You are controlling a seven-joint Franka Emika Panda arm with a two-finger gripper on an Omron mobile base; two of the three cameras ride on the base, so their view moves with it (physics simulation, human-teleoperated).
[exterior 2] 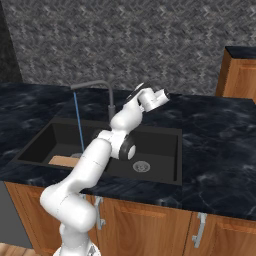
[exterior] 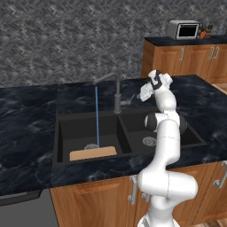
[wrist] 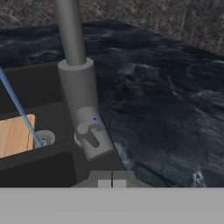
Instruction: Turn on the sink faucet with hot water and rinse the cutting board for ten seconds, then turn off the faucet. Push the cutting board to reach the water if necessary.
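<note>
In the left basin of the sink (exterior: pixel 63 133), one board (exterior: pixel 93 153) lies flat by the front wall, long axis running left to right. One water stream (exterior: pixel 97 116) drops straight from the faucet (exterior: pixel 117 95) spout, which points left, landing on the drain just behind the board. The gripper (exterior: pixel 142 94) hovers right of the faucet post, holding nothing; whether its jaws are open I cannot tell.
</note>
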